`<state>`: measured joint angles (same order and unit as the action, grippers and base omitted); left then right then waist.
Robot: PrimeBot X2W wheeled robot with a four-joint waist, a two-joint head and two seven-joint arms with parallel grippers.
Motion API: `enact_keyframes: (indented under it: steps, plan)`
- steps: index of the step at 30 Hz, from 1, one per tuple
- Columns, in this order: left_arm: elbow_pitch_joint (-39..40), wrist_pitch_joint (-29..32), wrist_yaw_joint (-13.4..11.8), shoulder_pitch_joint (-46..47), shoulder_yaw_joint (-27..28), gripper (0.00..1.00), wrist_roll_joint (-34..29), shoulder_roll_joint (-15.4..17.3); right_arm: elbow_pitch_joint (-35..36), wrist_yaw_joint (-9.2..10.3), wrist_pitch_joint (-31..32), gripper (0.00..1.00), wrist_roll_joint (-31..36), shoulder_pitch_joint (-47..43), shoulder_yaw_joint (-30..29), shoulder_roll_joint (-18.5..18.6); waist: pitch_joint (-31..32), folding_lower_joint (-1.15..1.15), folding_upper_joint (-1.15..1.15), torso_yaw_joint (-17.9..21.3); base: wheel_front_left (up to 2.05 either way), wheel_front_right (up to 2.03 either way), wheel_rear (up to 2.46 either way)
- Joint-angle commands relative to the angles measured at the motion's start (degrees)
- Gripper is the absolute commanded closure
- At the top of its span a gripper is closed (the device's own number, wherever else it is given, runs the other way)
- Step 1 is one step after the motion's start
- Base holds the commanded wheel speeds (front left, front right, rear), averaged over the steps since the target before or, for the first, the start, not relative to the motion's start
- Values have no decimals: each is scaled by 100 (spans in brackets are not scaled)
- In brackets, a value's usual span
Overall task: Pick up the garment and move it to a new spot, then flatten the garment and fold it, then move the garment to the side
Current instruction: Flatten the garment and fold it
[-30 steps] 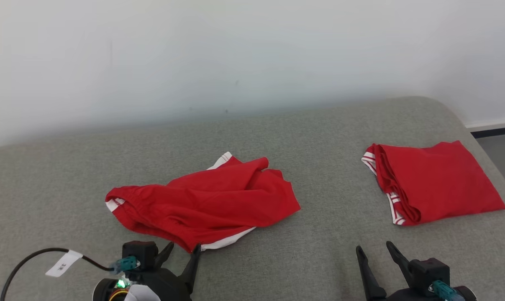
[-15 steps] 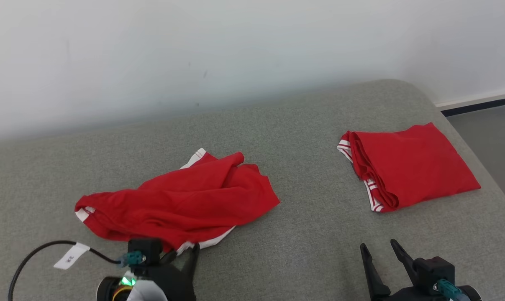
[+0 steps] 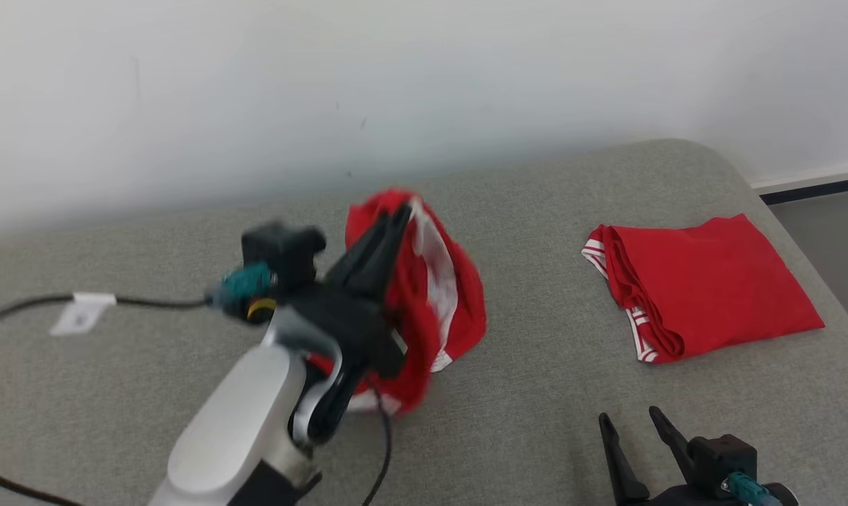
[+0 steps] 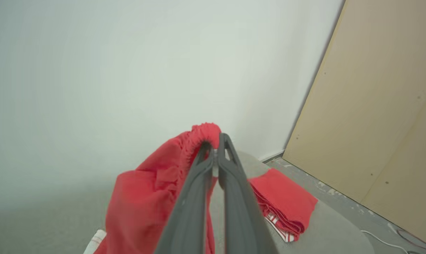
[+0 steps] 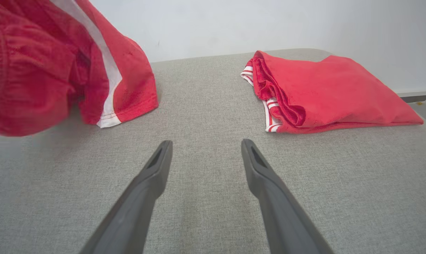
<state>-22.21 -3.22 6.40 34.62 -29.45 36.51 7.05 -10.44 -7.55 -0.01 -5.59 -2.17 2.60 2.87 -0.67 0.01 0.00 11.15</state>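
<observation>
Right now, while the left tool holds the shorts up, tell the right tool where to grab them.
Grip the white-striped hem corner, the lowest hanging edge of the shorts, free and facing the open right tool. Come in from the robot's right, low over the cushion; the left tool pinches the waistband.

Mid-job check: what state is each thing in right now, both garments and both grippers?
left gripper, shut on the elastic edge of the bunched red garment, raised.
bunched red garment, hanging crumpled from the left gripper, not folded.
folded red garment, lying folded on the grey cushion, untouched.
right gripper, open, empty, low over the grey cushion.
</observation>
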Motion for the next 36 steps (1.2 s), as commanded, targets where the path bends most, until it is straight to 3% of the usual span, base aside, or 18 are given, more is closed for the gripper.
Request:
enact_keyframes:
  steps: [1, 8, 11, 16, 20, 25, 31, 32, 33, 34, 35, 36]
  plan:
    - [244, 78, -12, 229, 29, 100, 111, -73, -41, 11, -24, 0, -23, 88, 26, 2, 24, -1, 0, 16, 0, 0, 0]
    - [1196, 371, -84, 582, 215, 100, 695, -269, -104, 11, -95, 0, -46, 50, 14, 2, 84, -1, 0, 108, 0, 0, 0]
    - [1431, 526, -247, 363, 367, 100, 1148, -312, -110, 11, -105, 0, -62, 15, -12, 3, 101, -1, 0, 90, 0, 0, 0]
    - [738, 917, -901, -185, 516, 100, 1012, 204, -163, 11, -151, 0, -120, 67, 73, 2, 105, -1, 0, 30, 0, 0, 0]
    - [-25, 1190, -1220, -706, 594, 100, 1067, 527, -207, 11, -176, 0, -130, 93, 68, 2, 98, -1, 0, -17, 0, 0, 0]
    - [-452, 1243, -1322, -1102, 808, 100, 1299, 668, -196, 11, -154, 0, -65, 85, 19, 4, 95, -1, 0, -112, 0, 0, 0]
    - [-591, 1278, -1252, -1363, 853, 100, 1459, 708, -44, 11, -29, 0, 99, 127, 32, 4, 126, -1, 0, -245, 0, 0, 0]
    - [-610, 1317, -1252, -1408, 814, 49, 1461, 696, -9, 11, -11, 0, 126, 138, 22, 5, 134, -1, 0, -268, 0, 0, 0]
    - [-615, 1332, -1252, -1451, 802, 25, 1479, 684, 26, 11, 25, 0, 144, 149, 15, 3, 141, -1, 0, -287, 0, 0, 0]
    - [-619, 1350, -1249, -1492, 788, 7, 1485, 684, 61, 11, 48, 0, 179, 160, 4, 2, 150, -1, 0, -308, 0, 0, 0]
    - [-639, 1381, -1251, -1535, 764, 0, 1485, 690, 95, 11, 74, 0, 198, 172, -9, 2, 159, -1, 0, -325, 0, 0, 0]
    - [-649, 1409, -1263, -1583, 748, 0, 1498, 688, 126, 11, 95, 0, 225, 179, -14, 3, 166, -1, 0, -344, 0, 0, 0]
